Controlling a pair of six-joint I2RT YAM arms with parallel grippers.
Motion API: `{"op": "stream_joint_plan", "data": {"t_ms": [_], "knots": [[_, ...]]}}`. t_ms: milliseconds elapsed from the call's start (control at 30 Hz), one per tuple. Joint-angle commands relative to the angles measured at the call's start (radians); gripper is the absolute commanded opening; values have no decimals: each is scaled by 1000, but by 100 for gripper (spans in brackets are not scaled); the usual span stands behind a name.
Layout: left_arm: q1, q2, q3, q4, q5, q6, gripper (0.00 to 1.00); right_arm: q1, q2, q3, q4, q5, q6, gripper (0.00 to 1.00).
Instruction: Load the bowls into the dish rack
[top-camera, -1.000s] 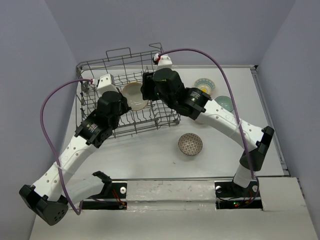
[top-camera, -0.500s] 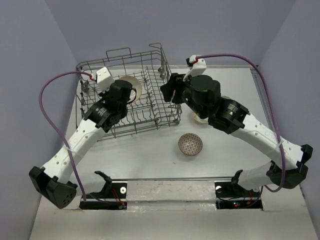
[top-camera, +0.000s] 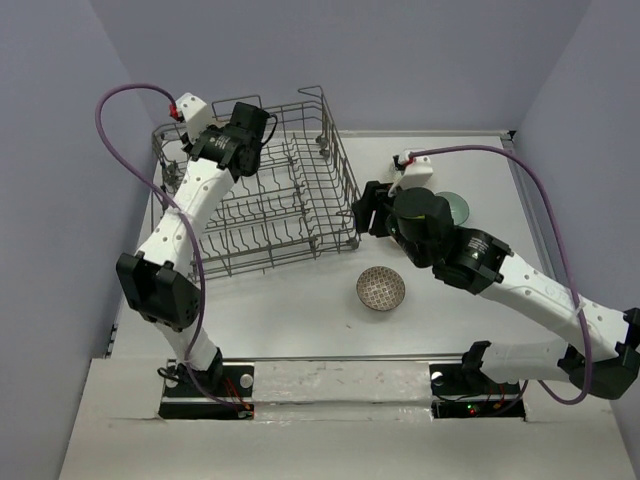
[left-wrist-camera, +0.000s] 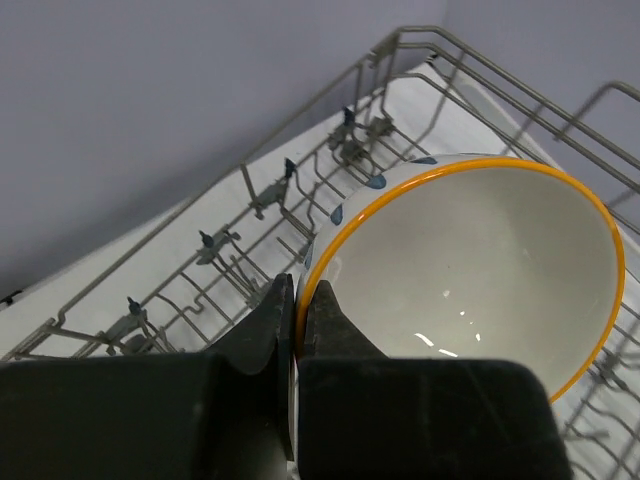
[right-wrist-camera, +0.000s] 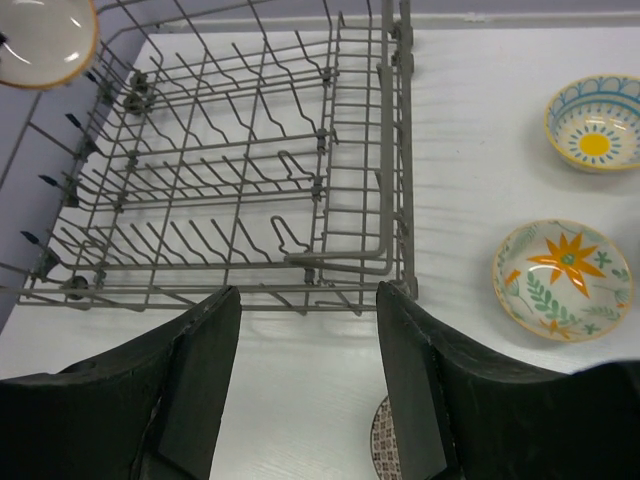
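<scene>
Nearest to the arm bases, the brown bowl (top-camera: 381, 288) lies alone on the desk (top-camera: 300, 300), with free room on all sides. Just behind it the right gripper (right-wrist-camera: 308, 310) hangs with its fingers wide apart and holds nothing. It is beside the right wall of the rack (top-camera: 343, 190). To its right, the orange-flower bowl (right-wrist-camera: 563, 278) and the yellow-flower bowl (right-wrist-camera: 594, 122) rest on the desk, apart from each other. The teal bowl (top-camera: 456, 207) is partly hidden behind the right arm.

Farther away, at the far-left corner of the rack, the left gripper (left-wrist-camera: 297, 310) is clamped on the rim of the cream bowl (left-wrist-camera: 470, 270). The bowl is tilted on its side over the tines. I cannot tell if it touches them.

I judge the step in hand is setting this first bowl into the rack. The next move calls for lowering it between two rows of tines and then opening the jaws. Four bowls wait on the desk.

The grey wall stands close to the left arm, so there is little room on that side. The right arm must lift any bowl over the high wire wall.
</scene>
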Motion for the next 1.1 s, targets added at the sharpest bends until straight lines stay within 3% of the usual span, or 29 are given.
{"op": "stream_joint_plan", "data": {"t_ms": [0, 233, 733, 933, 1067], "knots": [[101, 57, 124, -47, -148, -54, 0, -1, -81, -65, 23, 54, 19, 63], [212, 232, 284, -53, -249, 87, 0, -1, -131, -142, 19, 85, 8, 64], [316, 428, 301, 186, -375, 399, 0, -1, -128, -250, 63, 43, 8, 66], [328, 468, 279, 397, -438, 632, 0, -1, -124, -279, 80, 30, 10, 66], [328, 466, 204, 710, -472, 866, 0, -1, -128, -292, 85, 26, 13, 67]]}}
